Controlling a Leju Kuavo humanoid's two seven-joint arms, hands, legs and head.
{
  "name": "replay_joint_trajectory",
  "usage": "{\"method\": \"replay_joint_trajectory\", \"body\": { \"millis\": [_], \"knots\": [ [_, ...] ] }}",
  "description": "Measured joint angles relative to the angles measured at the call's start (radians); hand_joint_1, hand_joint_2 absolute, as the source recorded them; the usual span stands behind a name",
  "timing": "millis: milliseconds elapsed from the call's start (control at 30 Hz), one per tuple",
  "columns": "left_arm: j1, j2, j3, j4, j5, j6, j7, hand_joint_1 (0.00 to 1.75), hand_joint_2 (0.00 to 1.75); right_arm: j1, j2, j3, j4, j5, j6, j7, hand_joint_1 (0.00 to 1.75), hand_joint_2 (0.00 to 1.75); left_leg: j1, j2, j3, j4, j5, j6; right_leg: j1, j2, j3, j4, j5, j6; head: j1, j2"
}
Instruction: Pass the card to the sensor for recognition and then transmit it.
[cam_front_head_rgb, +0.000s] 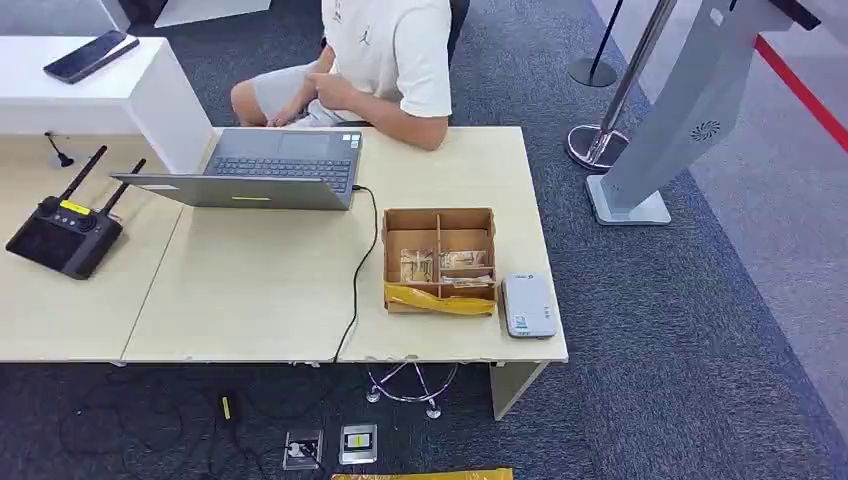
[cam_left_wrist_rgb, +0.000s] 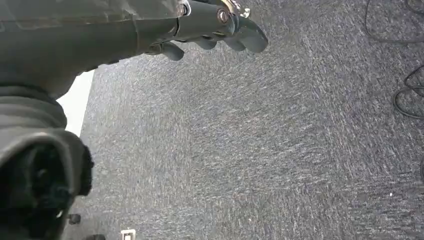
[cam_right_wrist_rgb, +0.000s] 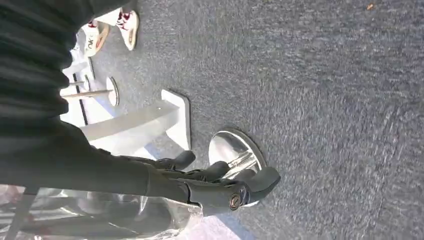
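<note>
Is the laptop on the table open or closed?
Open. The laptop has its keyboard exposed on the table, with the lid tilted toward the camera.

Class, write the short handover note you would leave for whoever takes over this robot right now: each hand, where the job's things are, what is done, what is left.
Left hand: hangs over the carpet, holding nothing, fingers loosely apart.
Right hand: also hangs low and holds nothing; a chrome post base lies behind it.
Things: the cardboard box stands on the table near its right end, with what look like cards in its compartments. The white sensor lies right of the box, apart from it.
Done: nothing; no card picked up.
Left: take a card, present it to the sensor, then pass it on. A person sits behind the laptop.
</note>
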Motion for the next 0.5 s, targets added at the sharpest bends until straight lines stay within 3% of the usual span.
{"method": "replay_joint_trajectory", "body": {
  "millis": [500],
  "knots": [
    [0.001,0.000,0.000,0.000,0.002,0.000,0.008,0.00,0.00,-0.022,-0.009,-0.039,0.000,-0.158,-0.092,0.034,0.00,1.75,0.000,0.000,0.000,0.000,0.000,0.000,0.000,0.000,0.000,0.000,0.000,0.000,0.000,0.000]
  ]
}}
